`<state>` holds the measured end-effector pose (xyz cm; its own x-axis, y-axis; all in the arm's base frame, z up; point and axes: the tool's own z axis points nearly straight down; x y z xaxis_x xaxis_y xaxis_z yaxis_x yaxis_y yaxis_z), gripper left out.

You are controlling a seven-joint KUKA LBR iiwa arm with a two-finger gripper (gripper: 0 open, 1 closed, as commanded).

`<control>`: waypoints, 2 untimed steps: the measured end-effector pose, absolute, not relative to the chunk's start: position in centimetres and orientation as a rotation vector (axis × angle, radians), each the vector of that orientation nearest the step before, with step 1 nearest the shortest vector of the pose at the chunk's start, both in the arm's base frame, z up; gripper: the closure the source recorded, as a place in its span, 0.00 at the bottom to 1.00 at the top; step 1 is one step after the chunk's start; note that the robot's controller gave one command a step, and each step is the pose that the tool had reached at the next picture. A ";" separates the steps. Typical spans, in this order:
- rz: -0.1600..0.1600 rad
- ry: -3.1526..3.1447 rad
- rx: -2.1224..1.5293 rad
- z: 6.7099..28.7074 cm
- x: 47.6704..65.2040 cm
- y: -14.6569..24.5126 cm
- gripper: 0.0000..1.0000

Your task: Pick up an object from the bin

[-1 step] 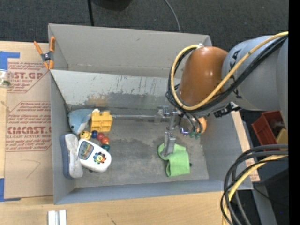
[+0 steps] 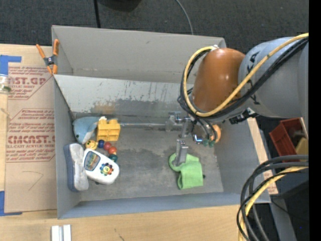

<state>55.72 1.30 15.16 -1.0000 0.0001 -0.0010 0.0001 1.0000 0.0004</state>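
Right at the gripper (image 2: pixel 181 154) lies soft green cloth (image 2: pixel 191 175).

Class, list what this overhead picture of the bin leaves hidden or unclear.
Camera view:
1. The green cloth-like thing is partly covered by the pincer; whether it is gripped is unclear.
2. The bin's right side is hidden behind the arm's orange cover.
3. The pale blue thing is partly behind the yellow block; its kind is unclear.

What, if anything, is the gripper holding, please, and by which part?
It cannot be told. The gripper is down at the upper-left end of the green thing at the lower right of the bin, but no grip is visible.
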 end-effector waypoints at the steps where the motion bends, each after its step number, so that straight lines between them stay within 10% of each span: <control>1: 0.004 3.132 0.072 13.8 55.3 0.3 0.00; 2: 0.001 3.140 0.155 11.2 53.6 -2.1 0.00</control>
<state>53.58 -2.14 11.23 -0.9952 0.0982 0.0024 0.0982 0.9952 0.0003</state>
